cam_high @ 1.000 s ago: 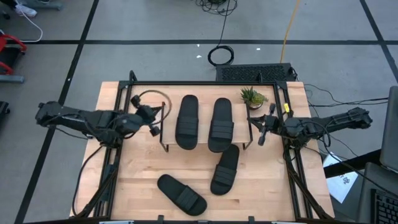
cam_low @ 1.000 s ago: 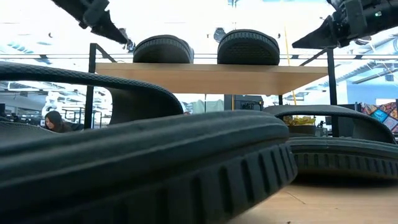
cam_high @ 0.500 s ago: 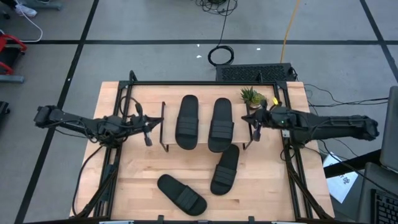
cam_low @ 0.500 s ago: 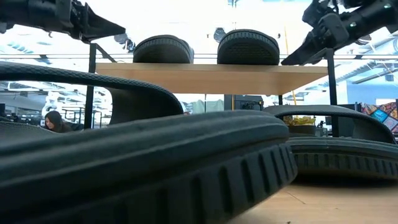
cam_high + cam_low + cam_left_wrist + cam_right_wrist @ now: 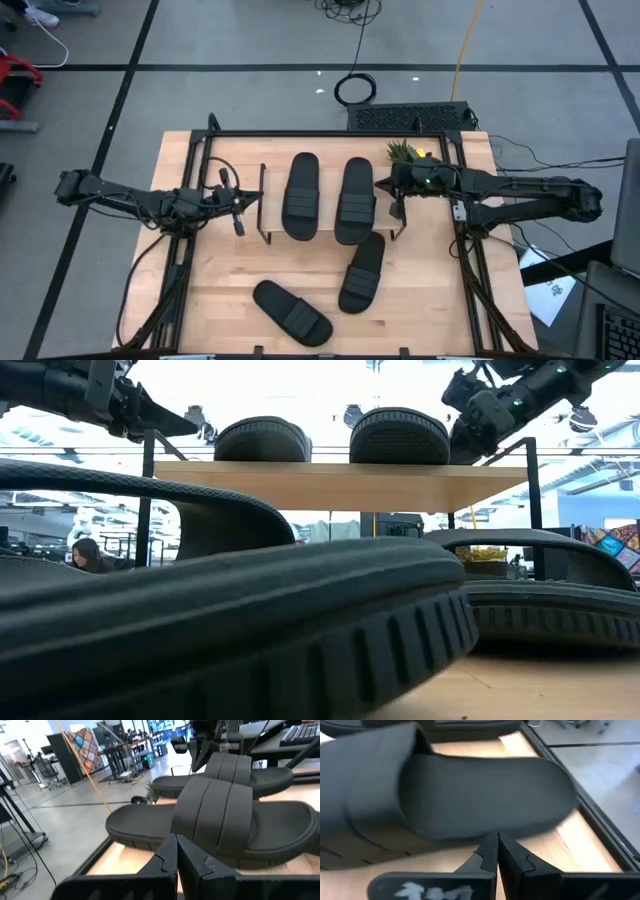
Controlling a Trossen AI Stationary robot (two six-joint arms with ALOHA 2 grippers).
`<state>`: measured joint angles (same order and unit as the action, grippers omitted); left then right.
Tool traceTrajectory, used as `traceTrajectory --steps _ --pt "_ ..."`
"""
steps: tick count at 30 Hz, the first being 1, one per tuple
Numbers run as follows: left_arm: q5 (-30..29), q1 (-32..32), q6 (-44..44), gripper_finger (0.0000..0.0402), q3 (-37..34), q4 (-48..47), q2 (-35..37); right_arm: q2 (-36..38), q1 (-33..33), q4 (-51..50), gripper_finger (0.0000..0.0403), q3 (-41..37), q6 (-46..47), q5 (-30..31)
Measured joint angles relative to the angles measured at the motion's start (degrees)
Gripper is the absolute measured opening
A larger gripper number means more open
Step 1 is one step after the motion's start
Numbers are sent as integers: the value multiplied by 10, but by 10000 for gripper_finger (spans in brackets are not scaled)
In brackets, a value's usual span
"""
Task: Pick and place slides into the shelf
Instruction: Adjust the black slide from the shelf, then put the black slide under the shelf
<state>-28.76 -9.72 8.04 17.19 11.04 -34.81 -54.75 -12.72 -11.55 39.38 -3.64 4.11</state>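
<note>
Two black slides lie side by side on the shelf [image 5: 325, 205], the left one [image 5: 301, 195] and the right one [image 5: 355, 200]; in the low view their ends show over the plank [image 5: 340, 485]. Two more slides lie flat on the table, one [image 5: 362, 272] near the shelf's front and one [image 5: 292, 312] near the near edge. My left gripper [image 5: 238, 214] hovers shut at the shelf's left end, pointing at the left slide [image 5: 235, 815]. My right gripper [image 5: 384, 190] is shut at the outer edge of the right slide [image 5: 485, 790]. My right gripper slants down from the table's right, and its shut fingertips [image 5: 492, 840] stand at the side edge of the right shelf slide's sole [image 5: 485, 827]. Whether they touch it, I cannot tell. My left gripper touches nothing.
A small potted plant [image 5: 405, 152] stands at the far right of the table, just behind the right arm. A black frame [image 5: 330, 134] runs round the table's edges. A black patterned mat lies beyond the far edge. The shelf's thin black legs [image 5: 262, 205] stand beside my left gripper.
My right gripper has moved toward the table's left and a little toward the far edge, from beyond the shelf's right leg to the right slide's edge. My left gripper has shifted slightly toward the near edge and is still moving. The slides have stayed in place.
</note>
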Motion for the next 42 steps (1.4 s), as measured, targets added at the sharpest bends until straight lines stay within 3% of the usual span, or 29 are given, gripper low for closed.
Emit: traceTrajectory --steps 11,24,30,37,42 --pt "0 0 -29 1 0 -44 0 -90 -24 18 0 47 -20 -18" --pt "9 -6 -40 0 0 -54 0 -57 -21 36 0 45 -24 -18" --pt "18 -25 0 1 0 -52 0 0 19 53 0 45 -79 78" --pt "69 -50 88 0 0 -18 0 69 111 75 0 45 -119 87" --pt "79 -58 106 0 0 0 0 66 268 66 0 45 -175 277"
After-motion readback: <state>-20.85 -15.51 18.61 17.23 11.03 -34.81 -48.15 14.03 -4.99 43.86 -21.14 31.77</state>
